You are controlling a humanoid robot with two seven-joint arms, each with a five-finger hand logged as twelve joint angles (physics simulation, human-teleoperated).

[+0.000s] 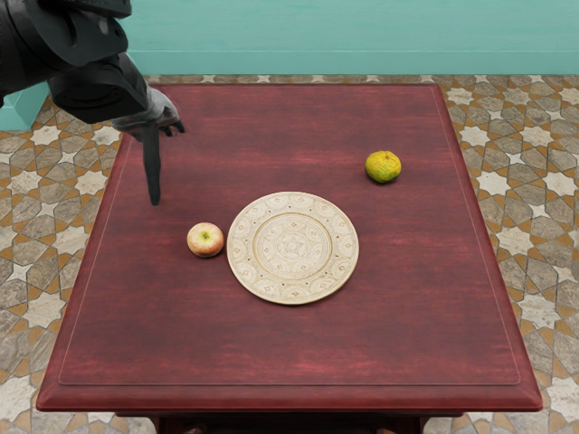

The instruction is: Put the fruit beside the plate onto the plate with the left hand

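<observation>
From my remote seat I look down at a dark red table with one round, patterned plate near its middle. Nothing lies on the plate.

One small red and yellow apple sits just left of the plate, right at its rim; I cannot tell whether they touch. This is the fruit next to the plate, so it is the one I have to move. One green and yellow citrus fruit lies up and to the right of the plate, well apart from it.

My left hand hangs up and to the left of the plate, well away from the apple. It holds nothing, and its fingers are loose, with at least one stretched straight down toward the table. The right arm does not show.

As I judge it, the task has barely begun. The apple is untouched, and the reach, the grasp, the lift and the setting down on the plate are all left to do.

Count: one plate, one apple, one citrus fruit, one hand.
</observation>
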